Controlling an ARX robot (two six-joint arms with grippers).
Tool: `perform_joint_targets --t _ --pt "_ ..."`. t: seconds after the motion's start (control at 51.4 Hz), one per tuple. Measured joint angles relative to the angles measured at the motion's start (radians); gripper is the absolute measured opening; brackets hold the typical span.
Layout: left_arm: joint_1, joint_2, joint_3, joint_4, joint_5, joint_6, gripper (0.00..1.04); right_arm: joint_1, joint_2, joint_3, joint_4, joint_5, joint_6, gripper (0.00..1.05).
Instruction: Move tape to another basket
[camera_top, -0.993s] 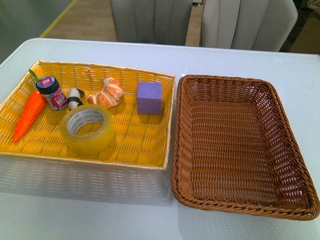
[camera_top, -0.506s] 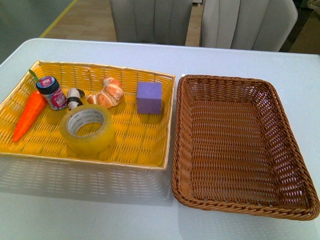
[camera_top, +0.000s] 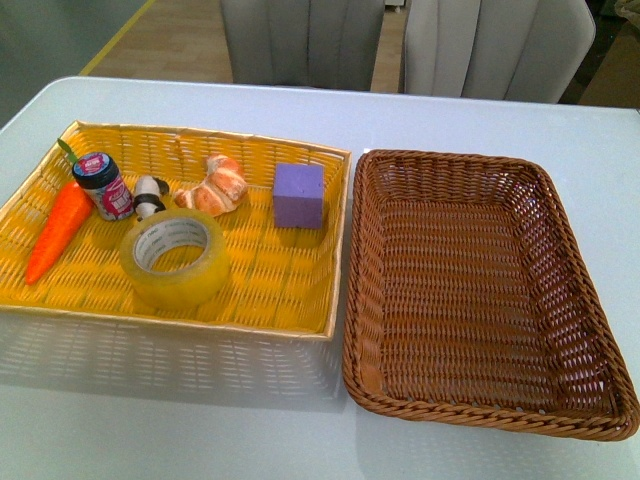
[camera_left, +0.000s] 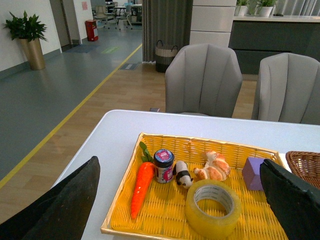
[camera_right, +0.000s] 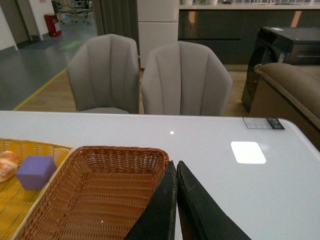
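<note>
The tape, a wide yellowish translucent roll with a white core, lies flat near the front of the shallow yellow tray. It also shows in the left wrist view. The dark brown wicker basket stands empty to the tray's right; it also shows in the right wrist view. My left gripper is open, held high and back from the tray, with the tape between its spread fingers in view. My right gripper is shut and empty, above the basket's near right edge. Neither arm shows in the front view.
In the tray lie an orange carrot, a small jar, a panda figure, a croissant and a purple cube. Two grey chairs stand behind the white table.
</note>
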Motion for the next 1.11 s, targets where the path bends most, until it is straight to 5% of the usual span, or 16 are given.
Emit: perform_joint_targets --t 0.623,0.72,0.954,1.109 --pt "0.000 0.000 0.000 0.000 0.000 0.000 0.96 0.000 -0.207 0.000 -0.206 0.000 0.000 0.02" --pt "0.000 0.000 0.000 0.000 0.000 0.000 0.96 0.001 -0.334 0.000 -0.359 0.000 0.000 0.02" --pt "0.000 0.000 0.000 0.000 0.000 0.000 0.96 0.002 -0.365 0.000 -0.370 0.000 -0.001 0.02" --pt "0.000 0.000 0.000 0.000 0.000 0.000 0.96 0.002 -0.367 0.000 -0.370 0.000 0.000 0.28"
